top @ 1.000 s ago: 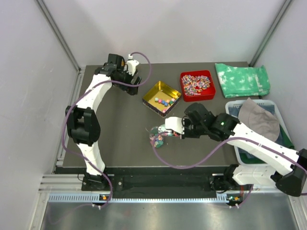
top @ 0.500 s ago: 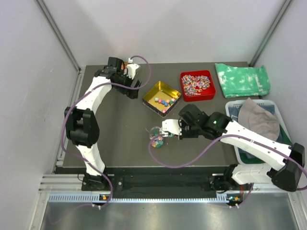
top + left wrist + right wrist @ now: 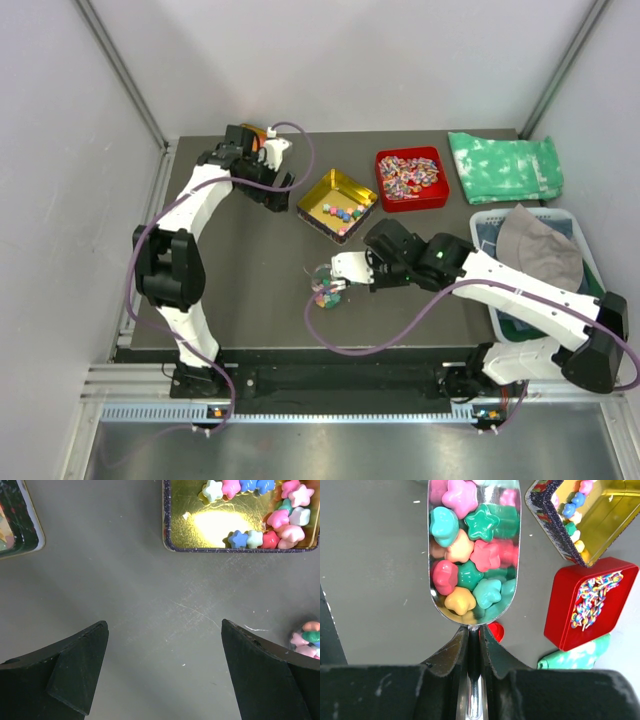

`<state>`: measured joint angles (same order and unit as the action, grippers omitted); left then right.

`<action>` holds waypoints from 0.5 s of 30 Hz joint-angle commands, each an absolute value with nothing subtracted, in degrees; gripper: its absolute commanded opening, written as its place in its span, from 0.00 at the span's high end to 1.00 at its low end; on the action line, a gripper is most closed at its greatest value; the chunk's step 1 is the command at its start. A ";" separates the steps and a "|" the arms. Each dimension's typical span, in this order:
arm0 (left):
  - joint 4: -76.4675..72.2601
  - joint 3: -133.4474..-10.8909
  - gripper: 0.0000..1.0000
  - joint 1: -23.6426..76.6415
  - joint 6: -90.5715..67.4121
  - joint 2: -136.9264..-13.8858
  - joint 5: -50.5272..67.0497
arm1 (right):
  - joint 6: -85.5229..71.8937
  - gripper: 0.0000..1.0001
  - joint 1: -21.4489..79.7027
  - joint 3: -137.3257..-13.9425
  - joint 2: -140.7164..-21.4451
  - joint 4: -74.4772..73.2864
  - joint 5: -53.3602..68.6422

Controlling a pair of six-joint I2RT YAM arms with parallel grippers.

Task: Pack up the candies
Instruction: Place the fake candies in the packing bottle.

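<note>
- The right hand (image 3: 474,639) is clamped tight on the thin handle of a metal scoop (image 3: 473,700). The scoop's long axis runs straight out ahead of the fingers.
- The scoop's bowl is heaped with candies (image 3: 470,555), star- and flower-shaped, in pink, green, teal and yellow. A few more are already lying in the gold tin (image 3: 607,510).
- From the right hand the tin is found ahead and to the right, near the scoop but apart from it, with one corner turned toward it. The next move is judged to be a swing that way and a tip over the tin's wall.
- The red tray (image 3: 560,615) of striped sweets is set to the right of the hand, just beside the tin, so an overshoot could spill into it.
- The left hand (image 3: 163,626) is held wide apart with nothing in it, the tin just ahead of it. The load is carried by the right hand.
- The tabletop (image 3: 380,580) is dark, flat and matte, and only bare surface is seen between scoop and tin.
</note>
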<state>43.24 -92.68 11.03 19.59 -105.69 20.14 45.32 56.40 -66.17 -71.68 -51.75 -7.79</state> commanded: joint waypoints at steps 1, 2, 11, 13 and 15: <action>39.99 -91.76 0.01 10.81 19.07 -101.95 21.88 | 46.93 1.00 57.92 -69.87 -72.42 -50.80 -10.45; 39.82 -91.58 0.01 10.81 19.07 -101.87 21.88 | 47.02 1.00 58.27 -70.05 -72.51 -50.89 -10.63; 38.85 -89.74 0.01 10.63 18.90 -101.51 22.33 | 48.43 1.00 59.59 -71.72 -73.39 -51.85 -12.74; 38.58 -89.47 0.01 10.55 18.90 -101.43 22.50 | 48.51 1.00 59.68 -72.16 -73.65 -52.12 -12.92; 38.41 -89.04 0.01 10.46 18.90 -101.43 22.67 | 48.60 1.00 59.85 -72.60 -73.91 -52.38 -13.44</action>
